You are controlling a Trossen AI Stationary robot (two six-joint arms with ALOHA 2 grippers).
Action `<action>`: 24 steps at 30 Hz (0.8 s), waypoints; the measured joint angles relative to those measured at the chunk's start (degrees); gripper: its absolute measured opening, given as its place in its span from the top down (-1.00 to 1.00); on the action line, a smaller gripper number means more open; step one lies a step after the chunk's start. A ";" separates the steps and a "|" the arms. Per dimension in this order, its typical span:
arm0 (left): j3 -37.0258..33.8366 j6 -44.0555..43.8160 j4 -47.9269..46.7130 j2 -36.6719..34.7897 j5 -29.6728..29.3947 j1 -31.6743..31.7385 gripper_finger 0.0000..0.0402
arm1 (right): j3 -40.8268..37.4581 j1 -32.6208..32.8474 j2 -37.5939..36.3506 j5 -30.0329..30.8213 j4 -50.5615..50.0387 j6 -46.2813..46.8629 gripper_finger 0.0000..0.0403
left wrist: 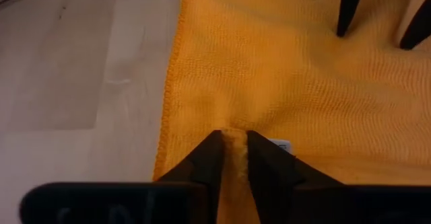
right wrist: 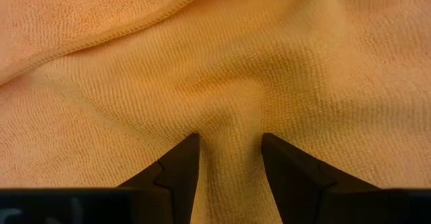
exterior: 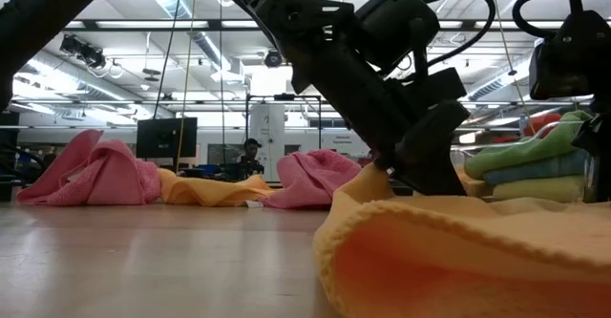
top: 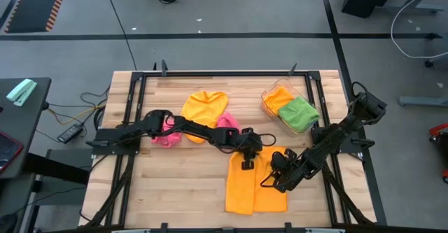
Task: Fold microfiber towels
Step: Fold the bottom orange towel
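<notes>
Landmark: orange towel [top: 255, 184], lying flat on the wooden table [top: 182, 184] with its long axis running from the far edge toward the near edge.

Left of the towel and farther back: pink towel [top: 165, 131], crumpled, under the left arm. Beside it a yellow-orange towel [top: 204, 107], then a second pink towel [top: 227, 122], all loose and unfolded.

Left gripper [top: 249, 154] sits at the towel's far left corner. Wrist view: fingers narrow, pinching a small ridge of the orange cloth between them [left wrist: 234, 158]. Holding.

Right gripper [top: 278, 168] is on the towel's far right part, just beside the left one. Wrist view: fingers [right wrist: 176, 170] set moderately apart, a pleat of orange cloth bulging between them; pressed into the cloth, but a firm grip cannot be told.

Right of the towel and farther back: clear plastic tray [top: 269, 95] holding folded orange and green towels [top: 299, 113].

Judgement: the left gripper is near the far edge, the right one well in from it, the cloth extending away toward the near edge; the fold likely carries that edge along the long axis.
</notes>
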 joint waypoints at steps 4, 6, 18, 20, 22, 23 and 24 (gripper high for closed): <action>1.71 -0.61 -1.56 0.00 -0.14 0.02 0.74 | 0.00 0.00 0.00 -0.02 -0.04 -0.98 0.16; 2.60 -0.70 -2.54 0.00 -0.13 0.02 0.77 | 0.00 0.00 0.00 -0.03 -0.26 -1.35 0.16; 6.04 -1.49 -11.60 -0.78 -0.07 0.48 0.83 | 0.02 0.02 -0.02 0.01 -1.08 -1.40 0.16; 6.14 -1.46 -13.13 -0.90 -0.09 0.48 0.81 | 0.02 0.02 -0.02 0.00 -1.08 -1.43 0.16; 6.10 -1.49 -14.55 -0.87 -0.09 0.48 0.77 | 0.02 0.00 -0.02 -0.01 -1.08 -1.55 0.16; 6.10 -1.49 -14.84 -0.87 -0.09 0.46 0.75 | 0.02 0.02 -0.02 -0.02 -1.08 -1.62 0.16; 6.10 -1.49 -14.64 -0.87 -0.07 0.46 0.74 | 0.02 0.02 -0.02 -0.07 -1.08 -1.62 0.16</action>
